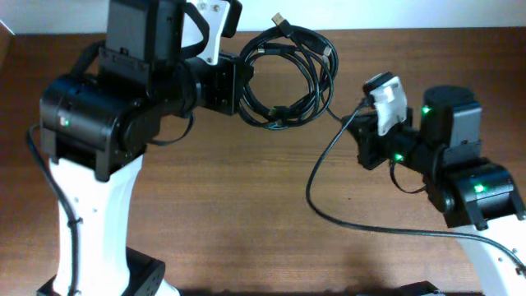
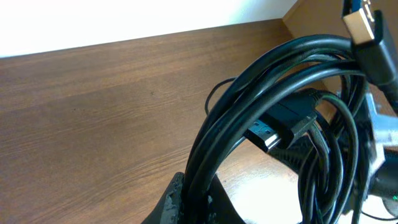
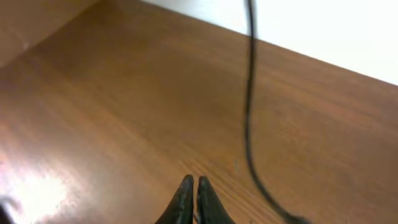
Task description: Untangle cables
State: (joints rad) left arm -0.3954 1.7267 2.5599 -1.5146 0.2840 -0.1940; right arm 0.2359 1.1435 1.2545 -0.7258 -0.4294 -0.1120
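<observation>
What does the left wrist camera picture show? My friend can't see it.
A bundle of looped black cables fills the right side, close to the camera, pinched at the bottom by the left gripper. A metal plug sticks out at the top right, and a brown wooden table lies behind.

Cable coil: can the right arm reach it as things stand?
Probably yes. The coil is held up by the left gripper; only bare table and one loose strand lie before the right gripper, whose jaws are shut.

A brown wood-grain bench (image 1: 246,205) spreads beneath the jaws; beyond them, a pale wall (image 2: 124,18) meets its far edge.
</observation>
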